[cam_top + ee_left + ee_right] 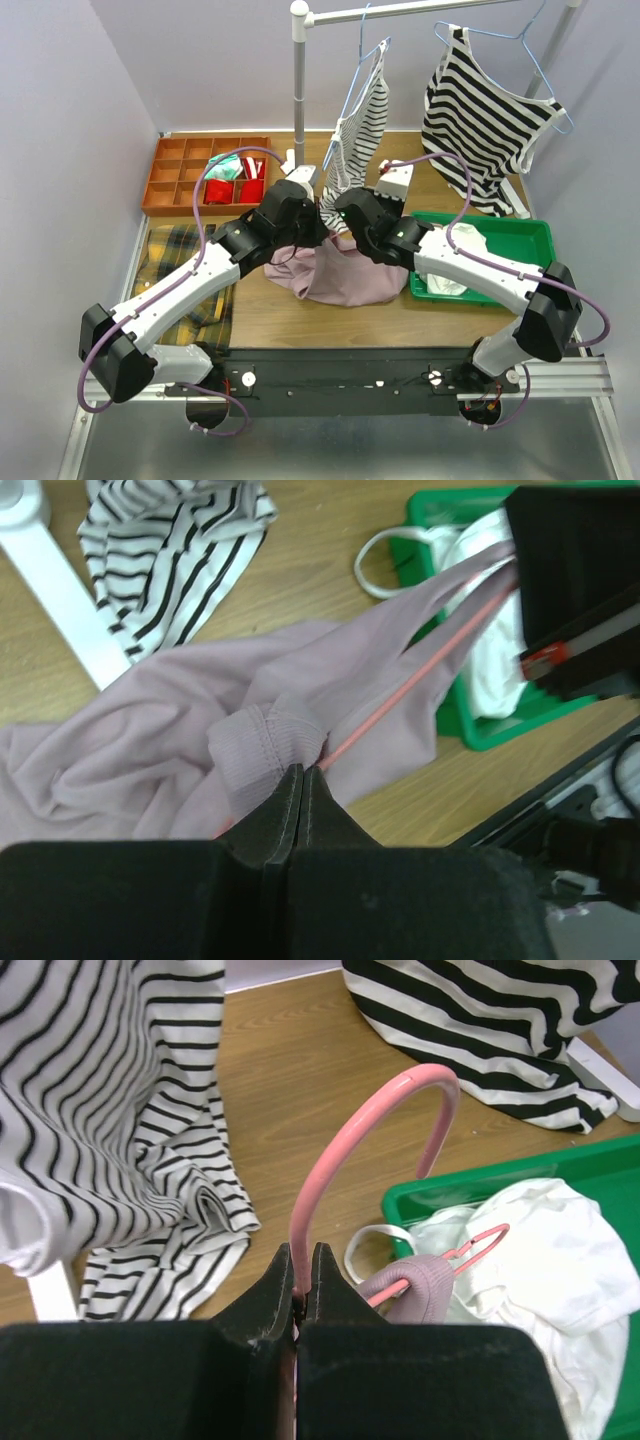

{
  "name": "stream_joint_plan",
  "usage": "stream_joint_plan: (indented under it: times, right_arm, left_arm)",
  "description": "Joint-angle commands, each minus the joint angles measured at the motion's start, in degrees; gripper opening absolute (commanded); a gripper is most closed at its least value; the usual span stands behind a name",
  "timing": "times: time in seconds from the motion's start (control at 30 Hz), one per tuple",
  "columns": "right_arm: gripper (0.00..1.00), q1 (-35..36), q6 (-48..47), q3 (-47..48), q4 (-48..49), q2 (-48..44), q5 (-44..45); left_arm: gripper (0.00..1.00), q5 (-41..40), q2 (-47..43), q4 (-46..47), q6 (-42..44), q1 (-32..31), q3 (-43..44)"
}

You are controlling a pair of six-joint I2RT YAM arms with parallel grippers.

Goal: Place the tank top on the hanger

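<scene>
Mostly heaped mid-bench (300,325) between both arms, the tank top (335,275) could slide off the thin hanger (360,1110) if either arm pulls away: only one strap seems threaded, and the loose cloth would drag. The right fingers (270,1295) are clamped on the hanger's neck, just under its hook. The left fingers (285,815), pressed together, nip the top's ribbed edge beside the wire.
</scene>
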Motion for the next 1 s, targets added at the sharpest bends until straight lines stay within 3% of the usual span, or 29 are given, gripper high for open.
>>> stream_joint_plan:
  times: [0.0, 0.17, 0.23, 0.27, 0.3, 0.4, 0.57, 0.8, 0.97]
  right_arm:
    - [0.01, 0.66, -0.03, 4.58, 0.38, 2.21, -1.17]
    - [0.01, 1.8, 0.06, 6.69, 0.03, 2.47, -3.45]
    - [0.01, 2.07, -0.3, 7.31, -0.41, 2.12, -3.54]
    - [0.01, 2.25, -0.56, 7.48, -0.76, 1.94, -3.89]
    - [0.01, 2.25, -0.82, 7.92, -1.02, 1.59, -4.07]
    - [0.01, 2.33, -1.79, 8.36, -1.72, 1.15, -4.95]
    - [0.01, 2.33, -2.58, 7.93, -3.22, -0.07, -5.21]
    - [0.01, 2.25, -5.21, 6.25, -3.13, -1.84, -5.48]
    - [0.01, 2.33, -6.36, 8.27, -4.89, -1.05, -5.65]
  left_arm:
    - [0.0, 3.58, 0.85, 2.91, -3.29, 0.2, 5.06]
    - [0.06, 3.41, 1.29, 1.85, -3.2, 0.2, 7.09]
    - [0.23, 3.5, 0.59, 1.94, -3.12, 0.29, 6.13]
    - [0.35, 4.54, 0.07, 2.29, -2.94, 0.2, 4.91]
    - [0.54, 4.72, -1.07, 2.47, -2.77, 0.2, 4.55]
    - [0.64, 4.29, -3.97, 0.37, 0.39, 0.29, 4.98]
    - [0.59, 2.8, -8.98, -5.08, 8.63, 0.46, 7.27]
    - [0.43, 1.55, -14.97, -8.34, 20.68, 0.38, 2.0]
    - [0.48, 6.56, -14.27, -5.71, 22.72, 0.2, -2.22]
